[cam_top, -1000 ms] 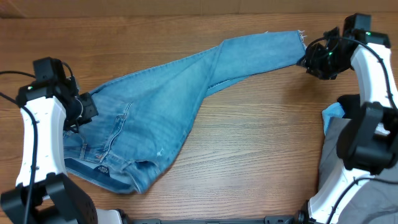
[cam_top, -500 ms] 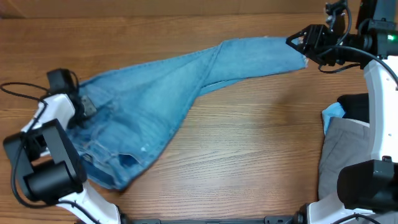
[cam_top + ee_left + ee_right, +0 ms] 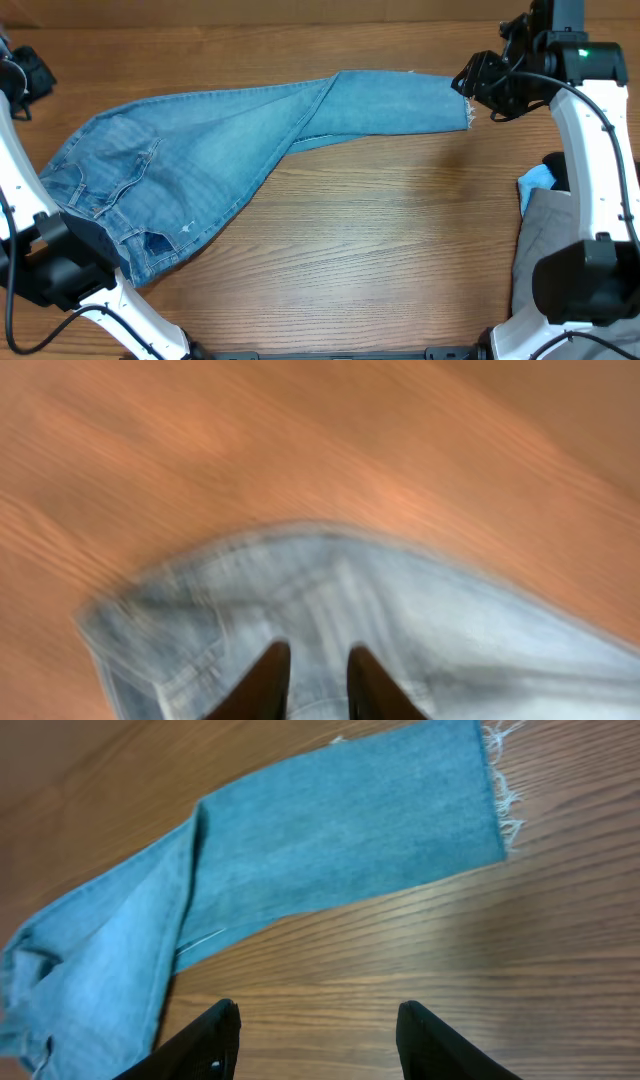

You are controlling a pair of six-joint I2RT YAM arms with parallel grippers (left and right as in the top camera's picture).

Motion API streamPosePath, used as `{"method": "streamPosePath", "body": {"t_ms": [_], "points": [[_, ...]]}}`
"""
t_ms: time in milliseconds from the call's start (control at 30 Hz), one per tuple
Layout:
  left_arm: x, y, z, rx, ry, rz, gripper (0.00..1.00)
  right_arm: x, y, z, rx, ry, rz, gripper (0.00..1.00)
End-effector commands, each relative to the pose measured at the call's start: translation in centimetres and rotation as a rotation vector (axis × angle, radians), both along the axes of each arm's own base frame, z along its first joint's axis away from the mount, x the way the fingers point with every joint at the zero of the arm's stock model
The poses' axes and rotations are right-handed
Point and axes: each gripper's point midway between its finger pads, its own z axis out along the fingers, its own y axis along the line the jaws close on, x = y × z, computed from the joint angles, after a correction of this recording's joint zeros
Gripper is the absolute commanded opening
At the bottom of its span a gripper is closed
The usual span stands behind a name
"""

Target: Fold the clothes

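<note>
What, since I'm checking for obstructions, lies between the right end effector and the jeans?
The right wrist view shows only bare table between right end effector and jeans.

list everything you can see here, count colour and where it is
jeans: one, light blue, frayed whitish hem, lying across the table from lower left to upper right
table: one, brown wood, under everything
grey trousers: one, grey, right edge
black garment: one, black, just above the grey trousers
blue cloth: one bit, blue, beside the black garment
left arm: one, white and black, left edge
right arm: one, white and black, right edge
left fingers: two, dark, slightly apart, above the jeans, blurred
right fingers: two, black, apart, empty, over bare wood near the hem
</note>
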Motion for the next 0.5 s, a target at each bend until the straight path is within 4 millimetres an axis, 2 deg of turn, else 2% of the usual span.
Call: {"method": "streamPosePath", "body": {"t_ms": [0,67,100,167,200,233,300,333,367,400,467], "points": [[-3.5,-7.8,0.7,-0.219,0.135,-0.154,0.17,0.4,-0.3,-0.3,-0.026,0.003,-0.016,0.55],[-5.4,-10.4,-1.4,-0.286,0.266,-0.180,0.09,0.2,-0.3,-0.4,-0.026,0.011,-0.016,0.54],[-6.0,-11.5,-2.4,-0.309,0.316,-0.193,0.08,0.2,-0.3,-0.4,-0.026,0.014,-0.016,0.55],[-7.0,-13.7,-5.6,-0.337,0.438,-0.213,0.08,0.0,-0.3,-0.5,-0.025,0.019,-0.016,0.55],[-7.4,-14.1,-6.8,-0.333,0.478,-0.206,0.08,0.0,-0.3,-0.5,-0.025,0.021,-0.016,0.54],[-8.4,-14.5,-9.5,-0.310,0.568,-0.170,0.08,-0.2,-0.3,-0.6,-0.025,0.030,-0.016,0.55],[-10.1,-15.0,-13.4,-0.302,0.666,-0.123,0.08,-0.5,-0.3,-0.7,-0.025,0.044,-0.015,0.54],[-11.2,-15.3,-16.0,-0.319,0.709,-0.095,0.08,-0.6,-0.3,-0.8,-0.025,0.050,-0.015,0.55],[-11.6,-15.5,-17.0,-0.325,0.720,-0.084,0.08,-0.6,-0.3,-0.8,-0.025,0.050,-0.015,0.55],[-12.8,-15.6,-19.5,-0.338,0.742,-0.063,0.07,-0.6,-0.3,-0.8,-0.025,0.050,-0.016,0.55],[-13.6,-15.5,-21.6,-0.345,0.748,-0.043,0.06,-0.6,-0.3,-0.8,-0.025,0.050,-0.016,0.55]]}}
